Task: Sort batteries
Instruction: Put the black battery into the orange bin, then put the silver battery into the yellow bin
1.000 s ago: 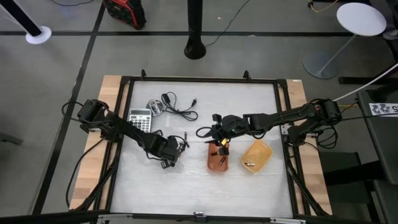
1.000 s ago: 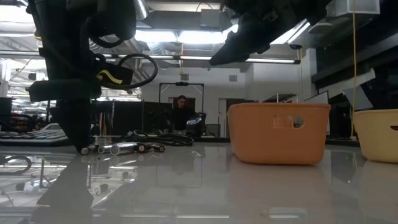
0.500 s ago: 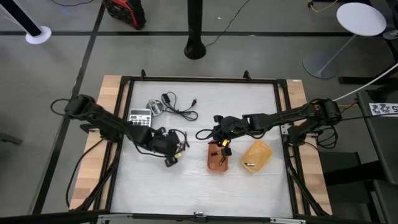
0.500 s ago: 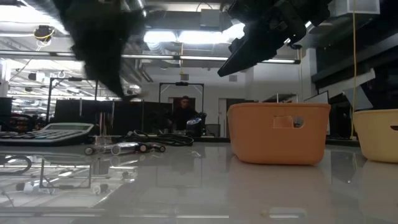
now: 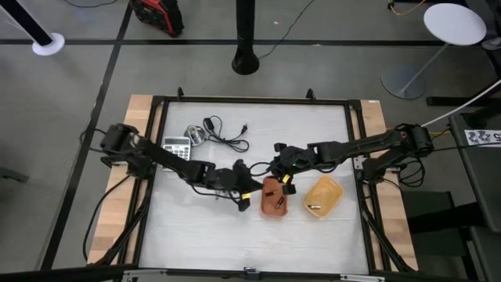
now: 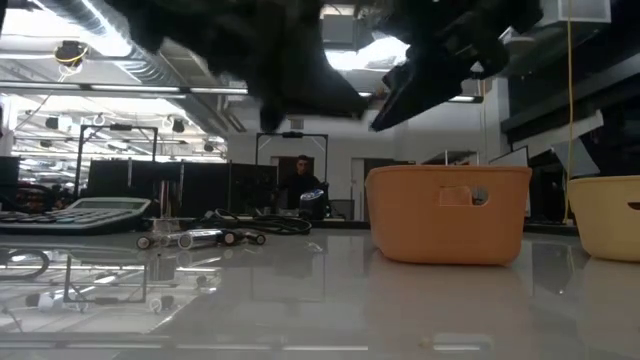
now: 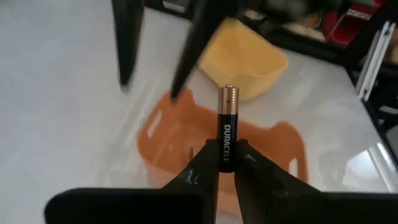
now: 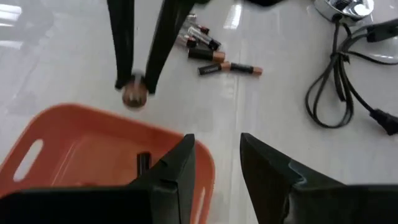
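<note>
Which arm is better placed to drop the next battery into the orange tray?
Left. The left gripper is shut on a battery, held beside the orange tray. The right gripper is open and empty by the tray's far rim.

In the high view the batteries (image 5: 232,170) left on the surface (image 5: 258,235) are too small to count, and the left claw (image 5: 249,200) is only a dark shape, so the battery it holds cannot be seen there. In the low view both arms are blurred dark forms at the top edge, and the cream tray (image 6: 608,216) is cut by the picture's edge. In the left wrist view the lower end of the held battery (image 7: 227,127) is visible between the fingers (image 7: 205,163). In the right wrist view the orange tray (image 8: 93,155) is partly hidden behind the right claw (image 8: 217,162), and the cable (image 8: 348,68) runs out of the picture.
</note>
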